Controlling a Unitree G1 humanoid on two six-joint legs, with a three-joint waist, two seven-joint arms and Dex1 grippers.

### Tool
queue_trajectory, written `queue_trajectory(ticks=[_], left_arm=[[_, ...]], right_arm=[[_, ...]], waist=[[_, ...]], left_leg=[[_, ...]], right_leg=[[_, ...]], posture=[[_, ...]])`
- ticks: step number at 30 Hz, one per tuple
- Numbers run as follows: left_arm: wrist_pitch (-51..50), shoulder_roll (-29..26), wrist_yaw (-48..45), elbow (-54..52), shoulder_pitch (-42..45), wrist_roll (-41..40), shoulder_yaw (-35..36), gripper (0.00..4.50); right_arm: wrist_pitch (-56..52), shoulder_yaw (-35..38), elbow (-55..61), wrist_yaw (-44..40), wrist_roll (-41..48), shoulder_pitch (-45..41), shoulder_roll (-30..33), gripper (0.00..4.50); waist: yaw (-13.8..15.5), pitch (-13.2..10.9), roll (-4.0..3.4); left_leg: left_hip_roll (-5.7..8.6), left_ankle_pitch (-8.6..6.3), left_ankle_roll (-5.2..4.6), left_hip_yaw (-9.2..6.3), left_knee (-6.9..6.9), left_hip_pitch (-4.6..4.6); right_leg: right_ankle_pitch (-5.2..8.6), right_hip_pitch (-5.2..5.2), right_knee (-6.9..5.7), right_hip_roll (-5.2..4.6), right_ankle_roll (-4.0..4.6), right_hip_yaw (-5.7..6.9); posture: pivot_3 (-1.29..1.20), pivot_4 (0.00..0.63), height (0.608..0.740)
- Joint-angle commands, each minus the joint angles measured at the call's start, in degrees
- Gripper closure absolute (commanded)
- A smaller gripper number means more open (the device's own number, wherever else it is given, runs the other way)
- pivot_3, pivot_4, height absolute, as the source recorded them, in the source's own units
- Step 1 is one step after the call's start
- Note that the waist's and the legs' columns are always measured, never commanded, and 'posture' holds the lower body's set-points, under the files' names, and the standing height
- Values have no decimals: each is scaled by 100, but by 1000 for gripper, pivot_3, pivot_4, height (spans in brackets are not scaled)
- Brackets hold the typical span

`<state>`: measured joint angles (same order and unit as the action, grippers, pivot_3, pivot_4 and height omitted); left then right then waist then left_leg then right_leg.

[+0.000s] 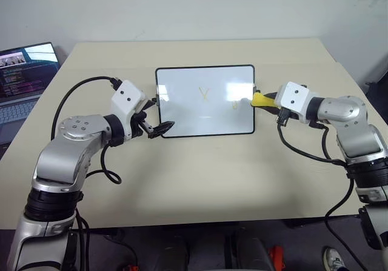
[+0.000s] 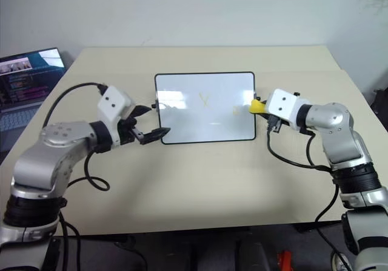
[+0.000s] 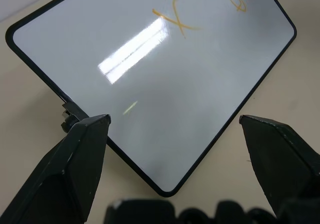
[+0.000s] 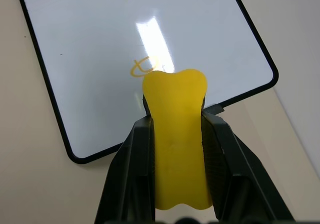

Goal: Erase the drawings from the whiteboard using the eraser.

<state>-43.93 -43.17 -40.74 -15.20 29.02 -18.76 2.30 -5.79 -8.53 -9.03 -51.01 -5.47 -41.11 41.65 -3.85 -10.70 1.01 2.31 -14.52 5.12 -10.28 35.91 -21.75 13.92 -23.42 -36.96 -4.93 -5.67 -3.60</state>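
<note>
The whiteboard (image 1: 182, 110) lies flat in the middle of the table. Two orange-yellow drawings remain on it: an X-like mark (image 1: 204, 93) and a small loop (image 1: 234, 106). My right gripper (image 1: 267, 99) is shut on the yellow eraser (image 4: 175, 93) at the board's right edge. The eraser's tip sits just beside the loop (image 4: 142, 66). My left gripper (image 1: 159, 114) is open at the board's near left corner, its fingers (image 3: 85, 149) spread on either side of that corner without closing on it. A small black knob (image 3: 67, 118) shows on the board's short side.
An open laptop (image 1: 24, 77) stands at the table's far left edge. Black cables loop from both wrists over the beige table (image 1: 200, 174). The wall rises just behind the table's far edge.
</note>
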Motion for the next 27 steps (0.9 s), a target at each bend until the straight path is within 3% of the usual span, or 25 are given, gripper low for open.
queue_trajectory(ticks=[1,27], left_arm=[[277,127,251,30,278,112,159,0],[334,47,133,46,123,156,105,0]], right_arm=[[46,141,39,88,39,-157,-18,3536],[38,51,74,143,70,-319,-363,3536]], waist=[[22,0,0],[25,0,0]], left_leg=[[0,0,0,0,0,0],[0,0,1,1,2,0]], right_leg=[[0,0,0,0,0,0],[-1,-2,-3,0,0,0]], posture=[[0,150,740],[0,150,740]])
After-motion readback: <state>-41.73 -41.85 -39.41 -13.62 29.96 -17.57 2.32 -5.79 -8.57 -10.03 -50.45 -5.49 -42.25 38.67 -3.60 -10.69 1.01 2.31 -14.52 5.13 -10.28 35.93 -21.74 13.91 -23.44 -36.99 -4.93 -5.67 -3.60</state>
